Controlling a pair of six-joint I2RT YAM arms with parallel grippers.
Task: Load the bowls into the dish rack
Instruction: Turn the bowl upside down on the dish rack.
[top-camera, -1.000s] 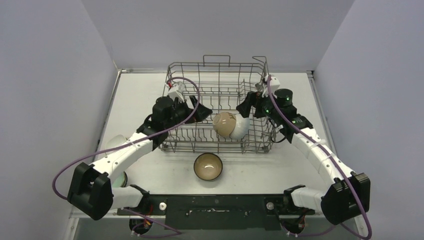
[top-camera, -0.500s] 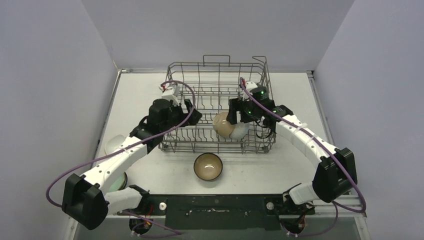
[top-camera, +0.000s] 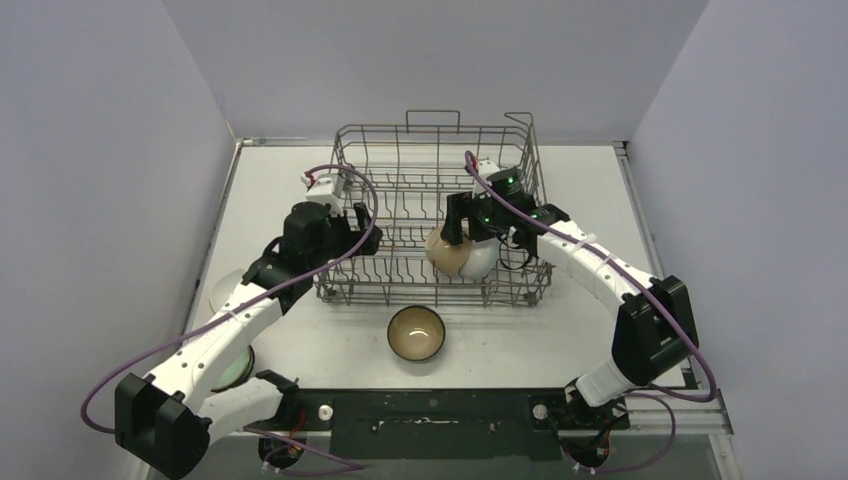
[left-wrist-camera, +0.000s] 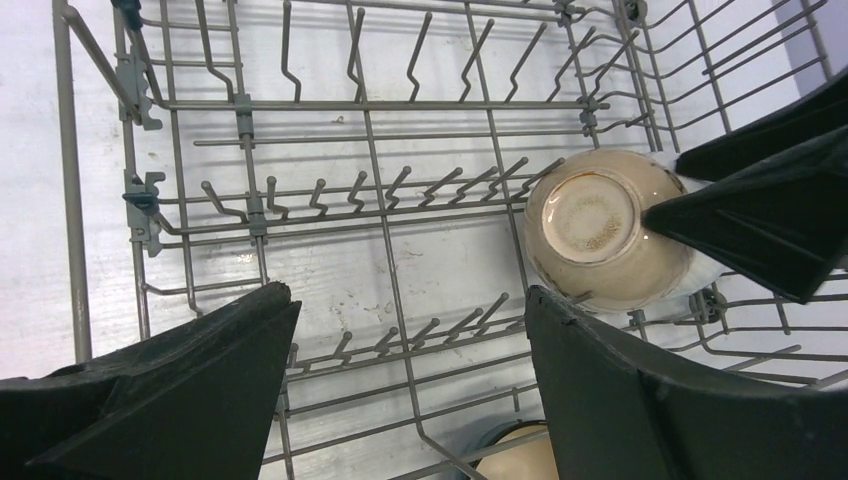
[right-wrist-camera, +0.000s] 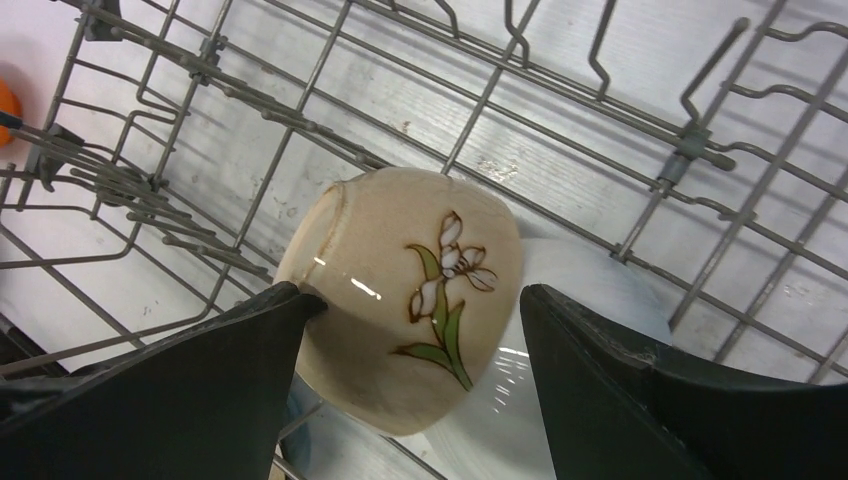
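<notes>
Right wrist view shows the right gripper spread wide astride the beige bowl, which is tipped on edge against a white bowl by its right finger, likely so the dish rack tines prop both; the left gripper hangs agape, empty.

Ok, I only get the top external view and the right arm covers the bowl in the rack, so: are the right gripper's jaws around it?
Observer: Yes, the right gripper stands open astride the beige bowl, its painted flower showing.
Operator: Is it lying flat?
Observer: No, tipped on its side, leaning on a white bowl.
Operator: And the left gripper?
Observer: The left gripper is open over the dish rack, holding nothing.
</notes>
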